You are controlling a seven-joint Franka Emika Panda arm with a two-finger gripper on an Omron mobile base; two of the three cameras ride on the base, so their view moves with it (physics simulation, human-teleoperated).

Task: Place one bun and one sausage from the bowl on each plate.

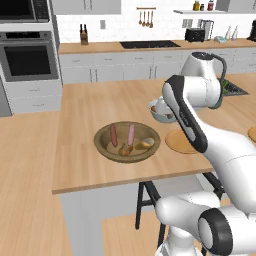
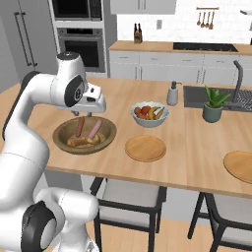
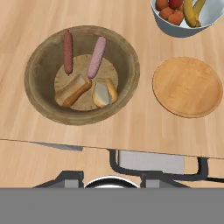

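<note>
**Both plates bare, all the food in the bowl**

Judging by how things lie, nothing of the task is done yet. The wooden bowl (image 3: 82,74) sits near the front edge of the island counter (image 1: 90,107), toward its left end as the robot faces it. Inside lie two sausages side by side toward the far wall of the bowl, a reddish-brown sausage (image 3: 68,51) and a paler pink sausage (image 3: 96,57). Nearer the front of the bowl are two buns: a long bun (image 3: 72,89), which has an orange-brown crust along its side, and a smaller rounded bun (image 3: 104,93) just beside it.

The nearer plate (image 3: 187,86) lies just to the right of the bowl, also close to the front edge, and carries nothing. The second plate (image 2: 242,166) is well apart, further right along the same edge; the part of it in view is bare too. A pale fruit bowl (image 2: 149,113) stands behind the nearer plate, and plays no part.

The gripper (image 2: 83,114) hangs above the far rim of the bowl in the right base view, clear of the food. Its fingers are wide apart, with nothing between them.

Left to do, then, is everything: a bun and a sausage to each plate, four transfers in all. The likely first step is to come down on one item in the bowl
</note>
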